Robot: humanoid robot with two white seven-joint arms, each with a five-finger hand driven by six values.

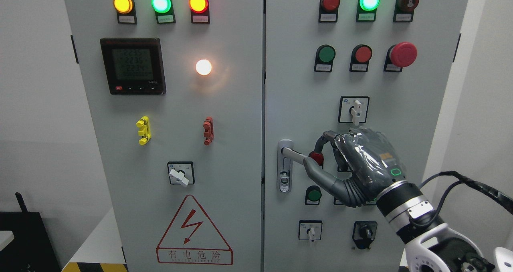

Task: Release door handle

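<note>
The silver door handle (294,154) sticks out to the right from its backplate (285,178) on the left edge of the cabinet's right door (296,83). My right hand (313,161) comes in from the lower right, wrapped in grey film. Its curled fingers (325,138) are to the right of the lever's free end, and the thumb (320,176) lies just under it, so the hand is not shut on the handle. The lever slopes slightly down to the right. Both doors look shut. The left arm does not show.
The right door carries push buttons, a red mushroom stop (402,54) and rotary switches (354,109) close around the hand. The left door holds lit lamps, a meter (133,66) and a warning triangle (194,234). A black cable (477,186) trails from my forearm.
</note>
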